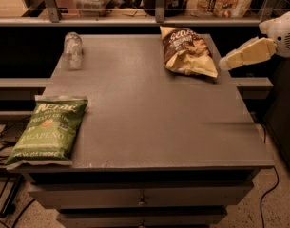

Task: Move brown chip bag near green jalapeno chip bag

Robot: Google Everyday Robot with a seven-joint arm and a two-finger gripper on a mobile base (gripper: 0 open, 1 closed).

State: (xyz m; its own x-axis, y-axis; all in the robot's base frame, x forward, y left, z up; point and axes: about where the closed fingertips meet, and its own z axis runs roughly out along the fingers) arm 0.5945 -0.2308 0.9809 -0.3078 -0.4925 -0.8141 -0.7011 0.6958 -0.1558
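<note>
One pincer (227,62) is hovering just beside the brown bag (187,51), probably positioning to grasp it; whether it is apart or together cannot be told.

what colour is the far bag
Camera view: brown chip bag is dark brown above, tan below; gripper beside it.

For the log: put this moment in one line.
gripper: close right of brown chip bag | brown chip bag: far right of table | green chip bag: near-left corner | goal: unmet
</note>
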